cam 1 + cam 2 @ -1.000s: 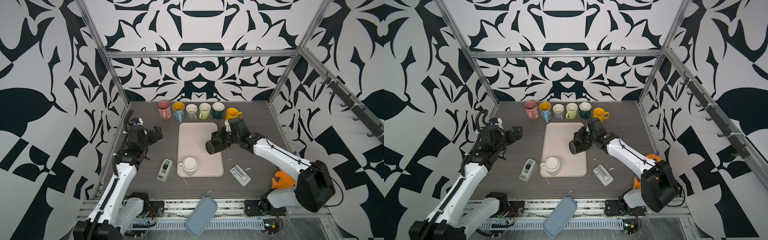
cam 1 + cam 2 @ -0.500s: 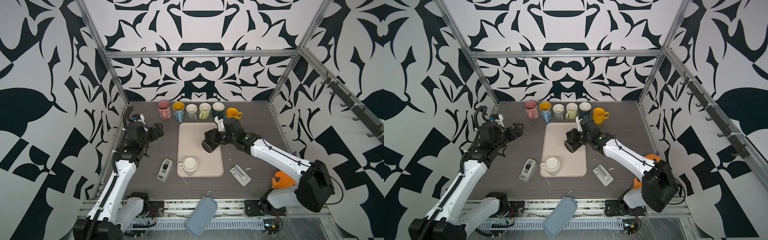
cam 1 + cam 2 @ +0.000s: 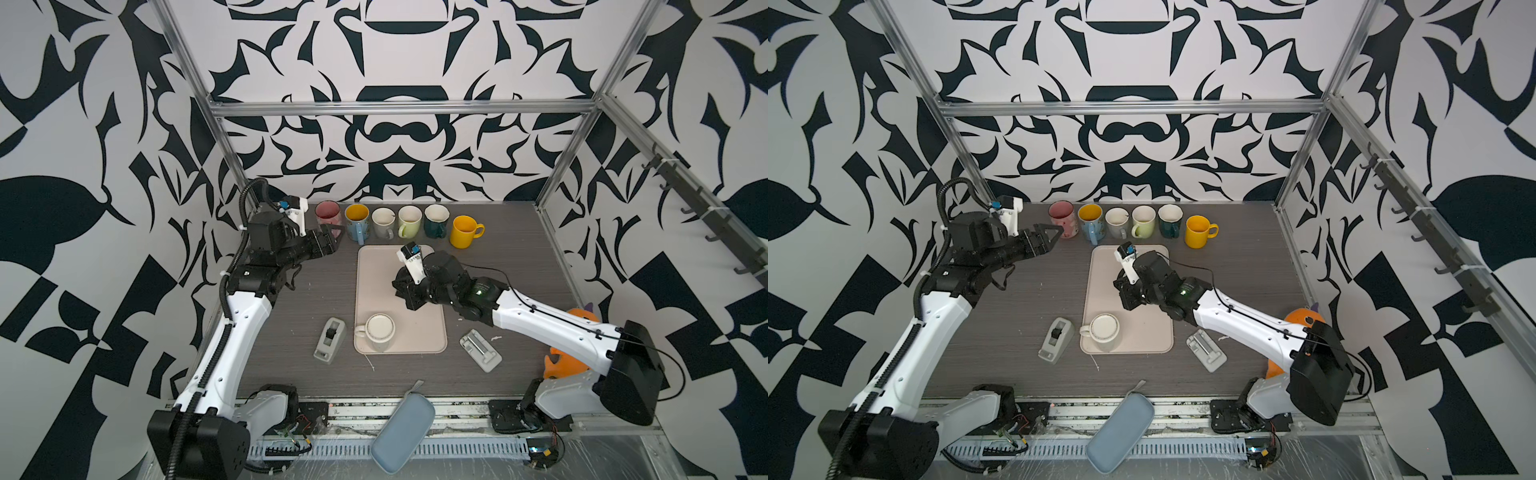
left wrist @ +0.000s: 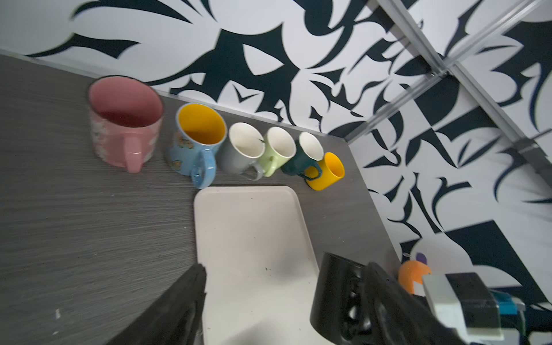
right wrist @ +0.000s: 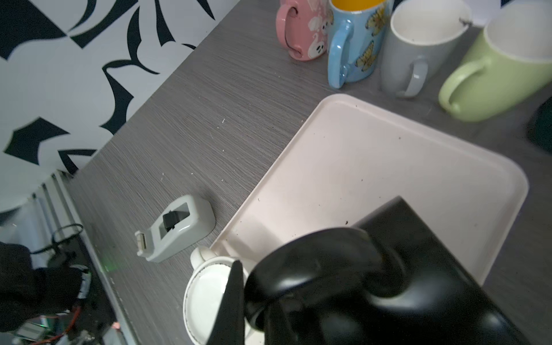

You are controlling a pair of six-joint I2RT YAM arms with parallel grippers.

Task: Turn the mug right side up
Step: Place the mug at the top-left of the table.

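- glossy black ceramic mug point(image 5: 433, 283) is over the middle of the beige plastic tray point(image 3: 374, 266), tilted; can't tell if it touches.
- right gripper point(image 5: 260, 307): fingers clamped tight on the mug's handle.
- left gripper point(image 3: 332, 239): fingers spread wide, empty, high above the table, well clear of the pink ceramic mug point(image 3: 327, 214).
- handling, my read: rigid, fairly heavy, slick glaze, chips if dropped. A handle grip lets it swing, so rotate slowly and land the base flat.

A robotics lab cell: aluminium frame point(image 3: 399, 109), patterned walls point(image 3: 395, 50).
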